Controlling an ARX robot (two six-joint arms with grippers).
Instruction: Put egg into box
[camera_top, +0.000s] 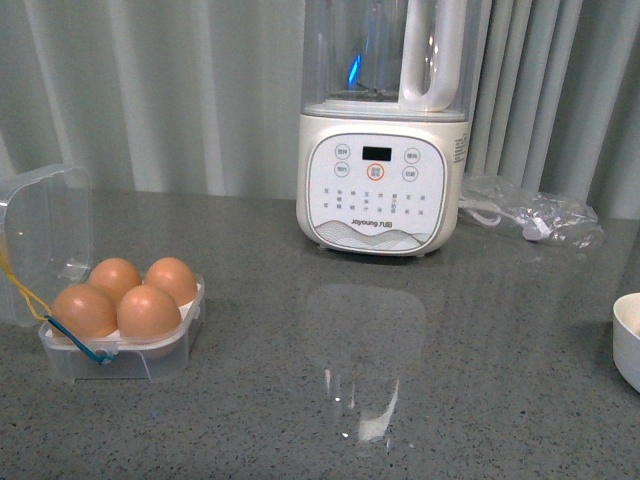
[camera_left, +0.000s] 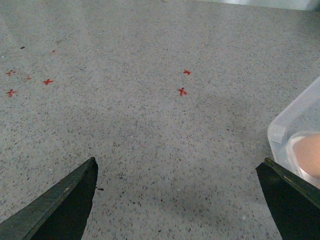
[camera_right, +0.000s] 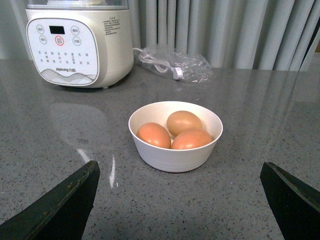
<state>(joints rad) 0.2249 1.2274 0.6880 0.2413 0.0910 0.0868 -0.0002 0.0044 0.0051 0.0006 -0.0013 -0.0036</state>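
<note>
Standing lid-open at the left of the desk (camera_top: 400, 390), the box (camera_top: 160, 362) is seen filled with four eggs (camera_top: 148, 312), the left gripper (camera_left: 179, 161) and right gripper (camera_right: 180, 163) are held spread and empty, and lid-closing is judged next.

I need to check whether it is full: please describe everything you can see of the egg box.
The box is small, of clear plastic with a white inner tray. Its hinged lid stands open, upright. All four cells hold brown eggs. A blue band and a yellow band hang at its left front corner. It rests on the grey table, left of the blender.
</note>
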